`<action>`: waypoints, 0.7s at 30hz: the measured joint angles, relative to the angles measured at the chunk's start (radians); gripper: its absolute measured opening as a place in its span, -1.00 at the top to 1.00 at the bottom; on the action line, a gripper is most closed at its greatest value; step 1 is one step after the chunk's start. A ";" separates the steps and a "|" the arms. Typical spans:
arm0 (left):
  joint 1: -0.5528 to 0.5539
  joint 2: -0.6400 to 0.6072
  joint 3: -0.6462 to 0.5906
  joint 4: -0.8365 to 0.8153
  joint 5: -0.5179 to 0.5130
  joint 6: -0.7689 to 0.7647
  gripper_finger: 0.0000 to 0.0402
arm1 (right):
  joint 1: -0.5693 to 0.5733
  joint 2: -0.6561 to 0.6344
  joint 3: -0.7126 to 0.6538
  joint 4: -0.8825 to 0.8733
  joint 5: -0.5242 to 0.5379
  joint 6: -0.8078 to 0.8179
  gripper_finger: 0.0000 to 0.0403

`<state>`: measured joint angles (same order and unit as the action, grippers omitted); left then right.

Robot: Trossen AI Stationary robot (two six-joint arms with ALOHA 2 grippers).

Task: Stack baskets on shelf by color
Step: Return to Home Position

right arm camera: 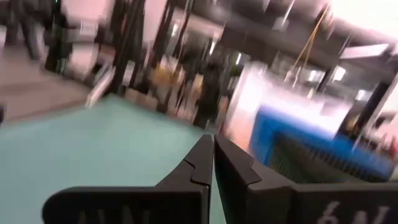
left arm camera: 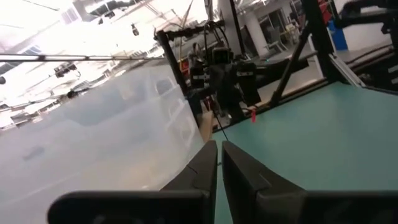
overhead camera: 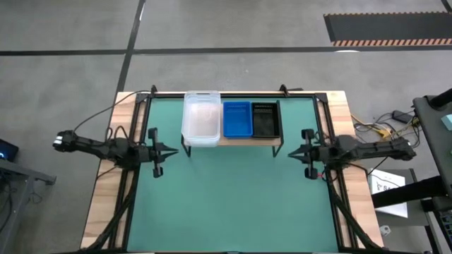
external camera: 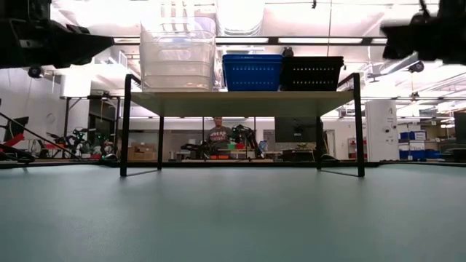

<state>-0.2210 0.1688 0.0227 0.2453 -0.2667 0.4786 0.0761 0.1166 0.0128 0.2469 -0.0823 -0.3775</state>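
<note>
Sorting looks done. The clear see-through plastic tubs (overhead camera: pixel 201 118), blue perforated baskets (overhead camera: pixel 237 118) and black mesh baskets (overhead camera: pixel 265 118) sit side by side on the wood-topped, black-legged shelf (external camera: pixel 247 103) at the table's 12 o'clock. Left gripper (overhead camera: pixel 173 152) at 9 o'clock and right gripper (overhead camera: pixel 292 152) at 3 o'clock are both pinched narrow and empty. Only parking is left.

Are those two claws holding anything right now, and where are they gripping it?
Nothing is held. The left gripper and right gripper are both shut and empty, either side of the shelf.

Black baskets (overhead camera: pixel 265 118): stack count probably too small to tell.
</note>
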 joint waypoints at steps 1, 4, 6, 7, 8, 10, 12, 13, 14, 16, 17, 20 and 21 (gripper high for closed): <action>0.000 0.006 0.000 -0.001 0.000 0.000 0.96 | 0.000 0.013 0.000 -0.041 0.001 0.001 0.96; 0.000 0.031 0.000 -0.001 0.000 0.000 0.96 | 0.000 0.051 0.000 -0.117 0.004 0.026 0.96; 0.000 0.042 0.000 -0.001 0.000 0.000 0.96 | 0.000 0.073 0.000 -0.166 0.004 0.047 0.96; 0.000 0.050 0.000 0.001 0.000 0.000 0.96 | 0.000 0.084 0.000 -0.190 0.003 0.066 0.96; 0.000 0.056 0.000 0.000 0.000 0.000 0.96 | 0.000 0.095 0.000 -0.213 0.003 0.095 0.96; 0.000 0.066 0.000 0.000 0.000 0.000 0.96 | 0.000 0.117 0.000 -0.227 0.006 0.143 0.96; 0.000 0.077 0.000 0.000 0.000 0.000 0.96 | 0.000 0.140 0.000 -0.227 0.006 0.181 0.96; 0.000 0.082 0.000 0.000 0.000 0.000 0.96 | 0.000 0.149 0.001 -0.227 0.006 0.197 0.96; 0.000 0.086 0.000 0.000 0.000 0.000 0.96 | 0.000 0.158 0.001 -0.227 0.007 0.208 0.96; 0.000 0.095 0.000 0.000 0.000 0.000 0.96 | 0.000 0.170 0.001 -0.228 0.006 0.224 0.96; 0.000 0.100 0.000 0.000 0.000 0.000 0.96 | 0.000 0.177 0.001 -0.228 0.007 0.223 0.96; 0.000 0.112 0.000 0.000 0.001 0.000 0.96 | 0.000 0.189 0.001 -0.230 0.006 0.223 0.96; 0.000 0.116 0.000 0.001 0.000 0.000 0.96 | 0.000 0.192 0.001 -0.230 0.006 0.223 0.96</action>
<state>-0.2207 0.2850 0.0227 0.2459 -0.2665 0.4786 0.0757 0.3090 0.0135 0.0170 -0.0760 -0.1543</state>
